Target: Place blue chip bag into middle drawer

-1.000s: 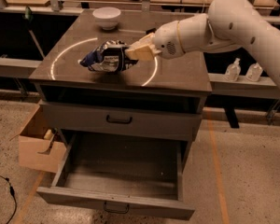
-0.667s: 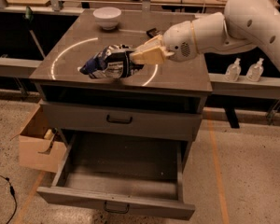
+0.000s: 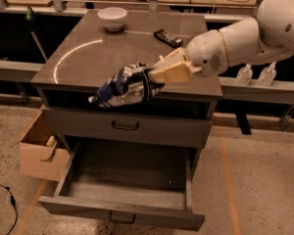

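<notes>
I am holding the blue chip bag (image 3: 122,87) in the gripper (image 3: 154,77), whose fingers are clenched on the right end of the bag. The bag is hanging free in the air, high above the middle drawer (image 3: 88,207) and a little behind its open front part, at about the height of the cabinet's top surface. I think it is held there because it must clear the top drawer (image 3: 161,129), which is closed directly above the back of the middle drawer, before it can go down.

The middle drawer is standing pulled out, so its grey floor is showing and is ready to receive the bag. In my judgement the next move needs the bag to come forward, toward the drawer's front wall, and then lower.

The bag is looking crinkled and soft. It is dark blue with white lettering, and it is lying almost sideways, with its free left end drooping slightly toward the drawer. Because it is gripped only at one end, I expect it may swing or fold while it is descending.

A black packet (image 3: 167,38) and a white bowl (image 3: 112,18) are lying far behind and above the drawer. A cardboard box (image 3: 36,151) is sitting just to the left of the drawer.
</notes>
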Controlling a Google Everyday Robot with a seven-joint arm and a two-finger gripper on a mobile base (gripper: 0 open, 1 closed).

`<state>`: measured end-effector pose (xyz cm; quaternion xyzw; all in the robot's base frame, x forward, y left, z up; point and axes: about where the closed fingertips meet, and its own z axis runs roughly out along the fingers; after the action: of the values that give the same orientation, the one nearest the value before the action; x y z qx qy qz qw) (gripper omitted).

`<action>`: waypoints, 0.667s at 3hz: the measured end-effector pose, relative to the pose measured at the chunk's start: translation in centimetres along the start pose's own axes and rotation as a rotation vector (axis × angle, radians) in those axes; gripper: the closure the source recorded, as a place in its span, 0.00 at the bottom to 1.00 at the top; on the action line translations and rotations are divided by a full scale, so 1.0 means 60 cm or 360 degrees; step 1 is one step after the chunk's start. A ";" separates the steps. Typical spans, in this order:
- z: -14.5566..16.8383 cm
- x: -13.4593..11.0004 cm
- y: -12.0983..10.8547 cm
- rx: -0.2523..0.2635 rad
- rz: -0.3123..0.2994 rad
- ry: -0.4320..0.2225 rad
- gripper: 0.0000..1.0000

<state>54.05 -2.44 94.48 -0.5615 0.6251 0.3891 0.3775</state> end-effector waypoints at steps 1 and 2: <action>-0.004 0.073 0.043 0.0109 -0.0102 0.0254 1.00; 0.005 0.136 0.065 0.0186 -0.0134 0.0400 1.00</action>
<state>49.50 -5.26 87.20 -0.6088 0.6649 0.2624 0.3442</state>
